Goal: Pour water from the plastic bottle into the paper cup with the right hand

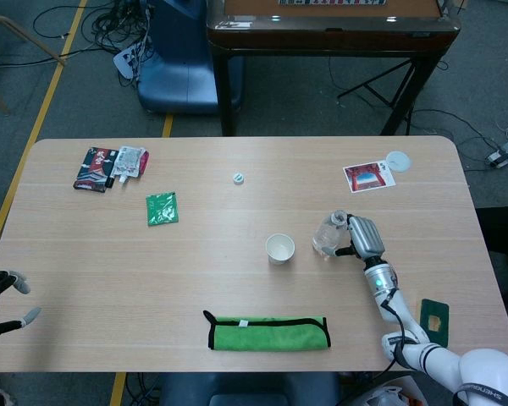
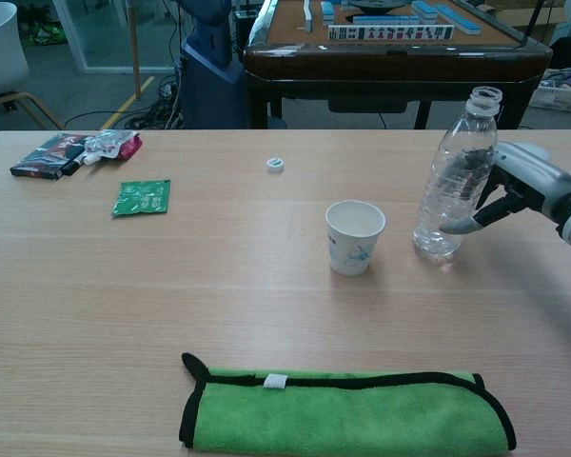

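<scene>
Right hand [image 2: 519, 186], out at the right of the table [image 1: 237, 279], wrapped around the plastic bottle [image 2: 454, 177]: fingers curled about the clear body, thumb [image 2: 466, 224] pressed low against the near side. Bottle uncapped, tilted slightly with the open neck leaning to the right, base touching or just off the tabletop — cannot tell which. A little water visible at the bottom. From the head view, same hand [image 1: 361, 239] seen from above with the bottle [image 1: 329, 235] just left of it.

Paper cup [image 2: 354, 236] upright just left of the bottle, near it but apart, mouth open, pale print on its side; in the head view, cup [image 1: 279, 248] near the middle of the table.

Left hand [image 1: 2, 298] at the far left edge of the head view, near side, fingers spread apart and holding nothing, over the table edge.

Elsewhere on the table: small white bottle cap [image 2: 275, 165] toward the far side, left of centre; green sachet [image 2: 142, 197] further left; dark packet [image 2: 48, 155] and a red-and-white pouch [image 2: 112, 144] side by side at the far left corner. Rolled green cloth with black edging [image 2: 347, 413] along the near edge. Picture card [image 1: 368, 177] and a white round lid [image 1: 397, 160] at the far right; small green card [image 1: 434, 317] at the near right edge, beside the right arm.
</scene>
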`<act>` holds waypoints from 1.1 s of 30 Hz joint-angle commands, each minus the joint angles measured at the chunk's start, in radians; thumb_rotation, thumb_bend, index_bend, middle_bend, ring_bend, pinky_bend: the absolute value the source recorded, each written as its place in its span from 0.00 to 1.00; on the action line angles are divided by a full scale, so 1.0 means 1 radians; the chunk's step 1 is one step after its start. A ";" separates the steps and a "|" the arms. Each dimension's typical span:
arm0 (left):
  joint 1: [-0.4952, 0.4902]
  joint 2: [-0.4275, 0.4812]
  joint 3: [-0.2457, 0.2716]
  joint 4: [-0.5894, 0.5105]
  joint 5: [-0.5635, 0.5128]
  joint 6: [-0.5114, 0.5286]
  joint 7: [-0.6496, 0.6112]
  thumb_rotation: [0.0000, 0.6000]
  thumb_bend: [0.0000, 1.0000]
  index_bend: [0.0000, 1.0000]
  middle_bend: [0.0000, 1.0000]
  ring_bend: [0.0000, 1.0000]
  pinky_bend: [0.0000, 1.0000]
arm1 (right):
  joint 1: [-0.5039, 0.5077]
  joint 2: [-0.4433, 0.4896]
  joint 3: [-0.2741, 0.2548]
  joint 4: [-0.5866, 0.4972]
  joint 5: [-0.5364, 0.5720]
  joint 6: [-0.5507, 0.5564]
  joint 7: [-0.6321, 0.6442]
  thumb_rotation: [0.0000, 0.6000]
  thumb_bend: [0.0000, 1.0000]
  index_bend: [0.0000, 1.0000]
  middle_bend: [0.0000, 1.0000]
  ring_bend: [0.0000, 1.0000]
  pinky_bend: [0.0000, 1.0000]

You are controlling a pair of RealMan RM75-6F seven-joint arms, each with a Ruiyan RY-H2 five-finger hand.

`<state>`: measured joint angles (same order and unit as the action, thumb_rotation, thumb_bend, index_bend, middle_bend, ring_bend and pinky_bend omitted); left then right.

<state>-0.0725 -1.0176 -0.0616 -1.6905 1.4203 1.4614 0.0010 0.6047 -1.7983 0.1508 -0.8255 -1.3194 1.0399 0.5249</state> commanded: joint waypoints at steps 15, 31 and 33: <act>-0.002 -0.004 0.002 0.003 -0.001 -0.003 0.009 1.00 0.11 0.53 0.39 0.36 0.56 | -0.008 0.062 -0.013 -0.040 -0.030 -0.085 0.021 1.00 0.00 0.33 0.29 0.22 0.38; -0.004 -0.010 0.007 0.001 0.011 -0.004 0.025 1.00 0.11 0.54 0.39 0.36 0.56 | -0.069 0.248 -0.014 -0.292 -0.022 -0.028 -0.176 1.00 0.00 0.22 0.20 0.14 0.32; -0.004 -0.010 0.009 -0.002 0.023 0.004 0.024 1.00 0.11 0.54 0.39 0.36 0.56 | -0.086 0.271 -0.019 -0.331 -0.015 -0.002 -0.259 1.00 0.00 0.22 0.20 0.14 0.32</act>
<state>-0.0766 -1.0273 -0.0538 -1.6904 1.4386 1.4616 0.0248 0.5455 -1.5711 0.1387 -1.0956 -1.3412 0.9999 0.3631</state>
